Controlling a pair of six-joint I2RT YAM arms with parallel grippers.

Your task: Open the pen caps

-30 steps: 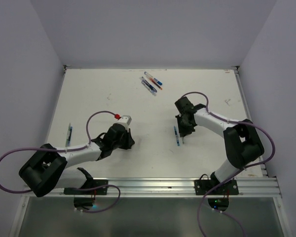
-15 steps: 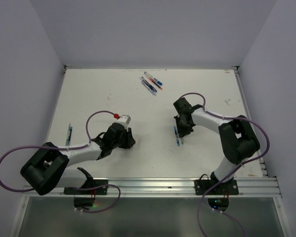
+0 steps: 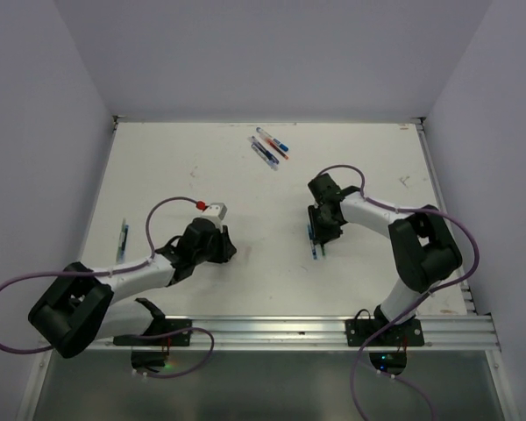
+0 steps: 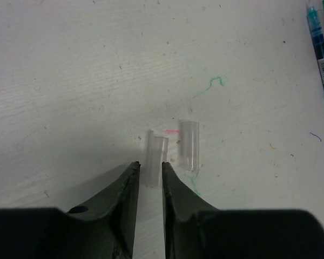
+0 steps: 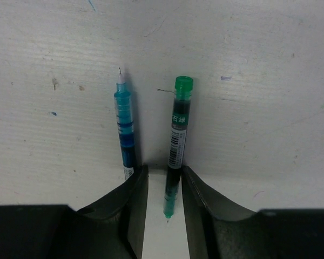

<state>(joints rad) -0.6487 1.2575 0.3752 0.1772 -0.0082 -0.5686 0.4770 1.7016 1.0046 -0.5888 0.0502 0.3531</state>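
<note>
Left wrist view: left gripper [image 4: 150, 165] sits low over the table [image 4: 70, 81], fingers parted by a narrow gap and clamping nothing. One clear cap [image 4: 156, 154] lies flat with its near end in that gap; we cannot tell whether the pads touch it. A second cap [image 4: 189, 145] lies just beside it on the right, clear of the fingers.

Right wrist view: right gripper [image 5: 164, 168] is also released, fingers slightly apart. The green pen [image 5: 177, 135] lies between them, pointed end toward the wrist. The blue pen [image 5: 124, 127], nib bare and facing away, lies just beside it.

Top view: a small cluster of pens [image 3: 270, 147] lies at the far side.
</note>
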